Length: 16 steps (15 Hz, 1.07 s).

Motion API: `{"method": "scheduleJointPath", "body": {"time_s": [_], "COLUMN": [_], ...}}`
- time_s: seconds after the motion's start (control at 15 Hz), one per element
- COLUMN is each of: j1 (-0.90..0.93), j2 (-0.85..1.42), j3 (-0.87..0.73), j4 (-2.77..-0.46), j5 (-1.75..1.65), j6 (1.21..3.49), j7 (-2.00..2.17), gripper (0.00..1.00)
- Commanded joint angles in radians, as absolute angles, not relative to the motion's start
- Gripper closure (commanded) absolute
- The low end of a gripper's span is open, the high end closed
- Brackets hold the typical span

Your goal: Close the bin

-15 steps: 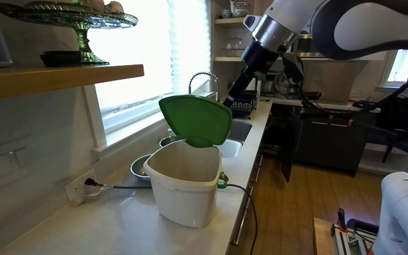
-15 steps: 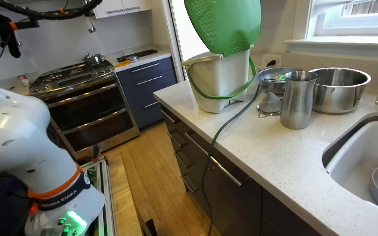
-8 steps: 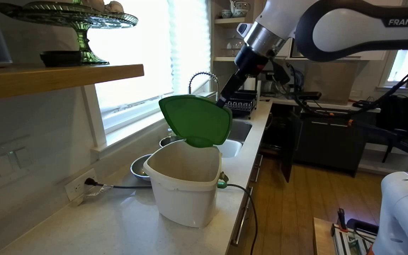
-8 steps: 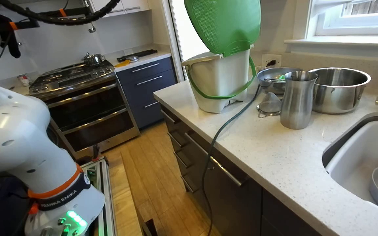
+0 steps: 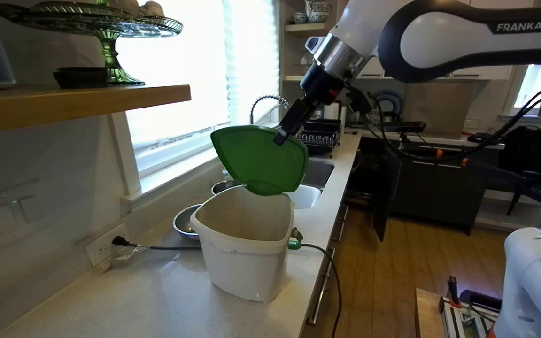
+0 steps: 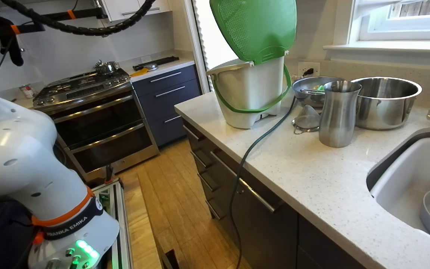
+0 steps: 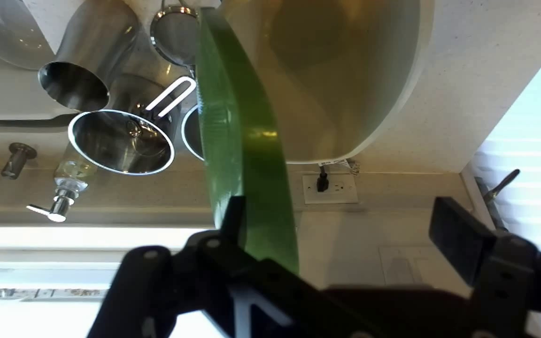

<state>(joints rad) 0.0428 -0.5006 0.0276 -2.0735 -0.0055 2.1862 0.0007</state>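
Wrist view: gripper (image 7: 338, 216) jaws spread nr raised green lid (image 7: 249, 131). In an ext. view: bin (image 6: 248, 86) on speckled countertop (image 6: 304, 179), wood flr (image 6: 174, 179), dbl-oven range (image 6: 101, 123).

In an exterior view, strong daylight floods in on the left through a window (image 5: 172, 70), its pleated shade (image 5: 251, 61) almost washed out. A wooden shelf (image 5: 80, 105) juts from the dim near left wall (image 5: 64, 173), and the pale countertop (image 5: 134, 295) runs along below toward the far end. Brown plank floor (image 5: 406, 263) lies to the right, with dark cabinets (image 5: 439, 192) beyond and a smaller bright window (image 5: 529, 84) at the far right. In an exterior view, a double oven (image 6: 99, 127) stands far left, beside blue drawers (image 6: 168, 95); a white windowsill (image 6: 390, 46) shows at the right.
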Motion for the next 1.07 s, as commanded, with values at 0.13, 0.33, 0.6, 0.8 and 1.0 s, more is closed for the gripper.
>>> {"method": "scheduleJointPath", "body": {"time_s": [0.13, 0.33, 0.6, 0.8, 1.0], "j1": [0.083, 0.096, 0.095, 0.084, 0.086], "j2": [-0.493, -0.49, -0.485, -0.492, -0.496], "j3": [0.015, 0.016, 0.025, 0.037, 0.037], "j4": [-2.089, -2.099, -2.088, -2.075, -2.069], "j5": [0.071, 0.09, 0.082, 0.051, 0.051], "j6": [2.191, 2.183, 2.159, 2.125, 2.1], "j7": [-0.051, -0.067, -0.065, -0.056, -0.059], "gripper": [0.0, 0.0, 0.0, 0.0, 0.0]}}
